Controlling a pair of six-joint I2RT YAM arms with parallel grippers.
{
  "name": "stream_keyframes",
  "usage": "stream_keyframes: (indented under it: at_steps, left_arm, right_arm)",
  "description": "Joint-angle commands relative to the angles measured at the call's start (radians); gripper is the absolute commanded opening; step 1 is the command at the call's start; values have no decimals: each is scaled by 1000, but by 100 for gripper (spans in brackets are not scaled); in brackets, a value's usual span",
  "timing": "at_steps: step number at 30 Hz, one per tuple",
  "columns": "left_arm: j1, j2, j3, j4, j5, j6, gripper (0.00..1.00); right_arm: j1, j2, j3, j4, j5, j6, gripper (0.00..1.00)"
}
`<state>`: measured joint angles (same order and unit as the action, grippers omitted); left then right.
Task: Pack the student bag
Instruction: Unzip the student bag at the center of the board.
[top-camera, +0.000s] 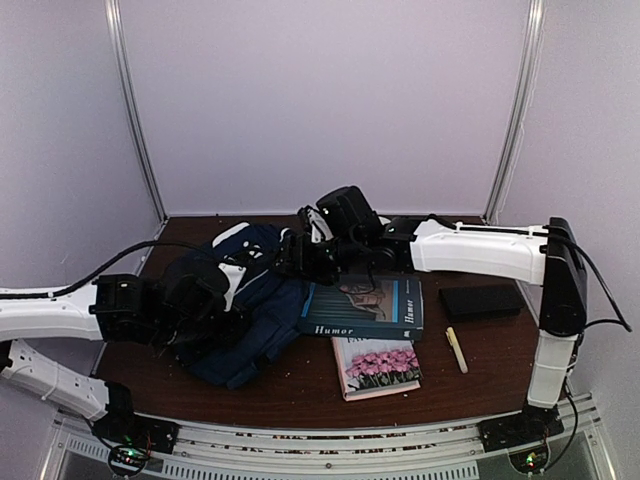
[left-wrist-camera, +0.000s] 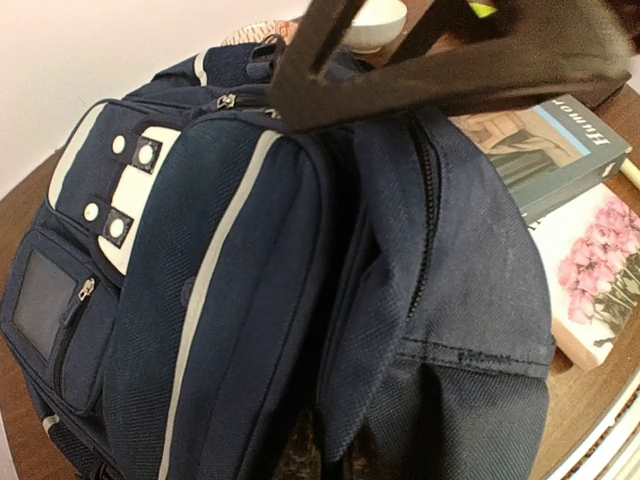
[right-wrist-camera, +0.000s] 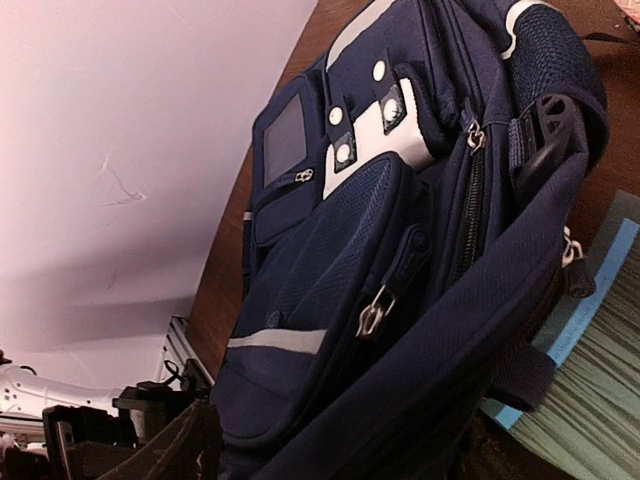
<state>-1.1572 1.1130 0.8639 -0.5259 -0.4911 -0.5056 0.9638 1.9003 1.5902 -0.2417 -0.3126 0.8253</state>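
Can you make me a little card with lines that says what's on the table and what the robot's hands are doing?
bag: navy student bag, lying on the left half of the table
books: Humor book right against the bag; pink flower book nearer the arm bases
other things: black case, pale pen
left gripper: shut, over the bag
right gripper: at the bag's far end; open or shut, cannot tell

Matt woven cloth on the student bag (left-wrist-camera: 230, 300); smooth wood table (top-camera: 290, 385).
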Motion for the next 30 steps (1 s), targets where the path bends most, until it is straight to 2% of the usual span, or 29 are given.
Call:
stream_keyframes:
  at_steps: [1, 4, 12, 15, 18, 23, 30]
  left_arm:
    - [90, 69, 66, 105, 48, -17, 0]
    - [99, 98, 100, 140, 70, 6, 0]
    - [146, 196, 148, 192, 169, -30, 0]
    - [154, 224, 166, 219, 207, -44, 0]
    - [171, 240, 196, 184, 184, -69, 0]
    - [185, 210, 180, 219, 230, -54, 0]
    - [185, 199, 163, 268, 344, -25, 0]
  right_arm:
    - [-10, -137, -11, -86, 59, -101, 78]
    - [-7, -194, -74, -115, 84, -105, 78]
    - [15, -357, -426, 158, 96, 95, 76]
    - [46, -312, -416, 180, 32, 141, 73]
    - [50, -303, -432, 211, 60, 149, 72]
    - [49, -234, -373, 135, 35, 115, 72]
    - [47, -118, -337, 235, -61, 164, 71]
